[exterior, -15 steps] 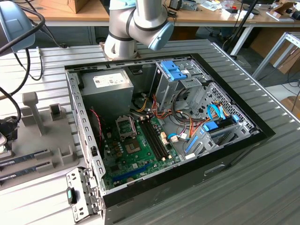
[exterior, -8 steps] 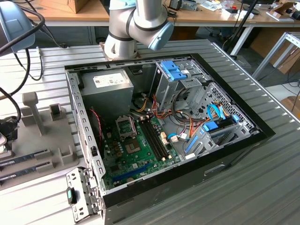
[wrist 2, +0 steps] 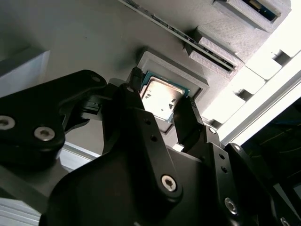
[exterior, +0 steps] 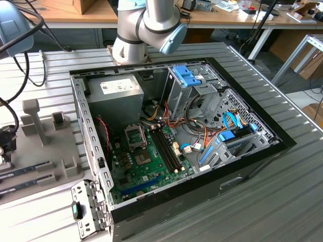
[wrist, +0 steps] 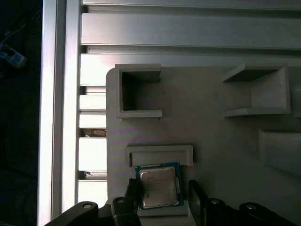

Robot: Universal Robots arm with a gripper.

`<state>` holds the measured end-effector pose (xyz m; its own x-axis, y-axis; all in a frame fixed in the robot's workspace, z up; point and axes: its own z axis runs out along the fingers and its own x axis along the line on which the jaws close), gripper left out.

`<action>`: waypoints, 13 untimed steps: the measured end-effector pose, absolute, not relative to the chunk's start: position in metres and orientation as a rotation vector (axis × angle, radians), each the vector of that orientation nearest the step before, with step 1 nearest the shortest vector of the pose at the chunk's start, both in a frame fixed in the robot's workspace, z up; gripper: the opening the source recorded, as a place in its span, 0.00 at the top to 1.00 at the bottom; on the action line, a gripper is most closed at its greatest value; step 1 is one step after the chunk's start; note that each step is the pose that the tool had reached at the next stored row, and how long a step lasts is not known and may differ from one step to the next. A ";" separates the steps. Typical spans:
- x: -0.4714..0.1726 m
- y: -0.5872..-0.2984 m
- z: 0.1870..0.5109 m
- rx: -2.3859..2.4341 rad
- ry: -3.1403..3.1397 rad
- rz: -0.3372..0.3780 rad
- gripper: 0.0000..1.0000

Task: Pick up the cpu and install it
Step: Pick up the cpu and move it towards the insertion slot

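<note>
The cpu (wrist 2: 162,98) (wrist: 160,186) is a small square chip with a silvery top and a thin green rim. It lies flat in a shallow square nest of the grey holder block (wrist: 211,122). My gripper (wrist 2: 162,94) (wrist: 164,194) is open and low over it, one black finger on each side of the chip. One finger (wrist: 133,190) looks right at the chip's edge; the other finger (wrist: 195,195) stands a little off it. In the exterior view the gripper (exterior: 6,141) is at the far left edge, over the grey holder block (exterior: 45,151).
An open computer case (exterior: 176,141) lies on the slatted table, with a green motherboard (exterior: 146,161) and its metal-framed socket (exterior: 135,135) inside. Long narrow sticks (exterior: 25,171) rest in slots of the holder block. Upright posts (exterior: 31,116) rise from the block.
</note>
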<state>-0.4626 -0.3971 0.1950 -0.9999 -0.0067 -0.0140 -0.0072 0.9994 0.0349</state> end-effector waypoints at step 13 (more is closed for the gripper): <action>-0.461 -0.397 0.195 -0.019 3.127 0.079 0.46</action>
<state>-0.4612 -0.3971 0.1954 -0.9998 -0.0117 -0.0138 -0.0124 0.9986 0.0505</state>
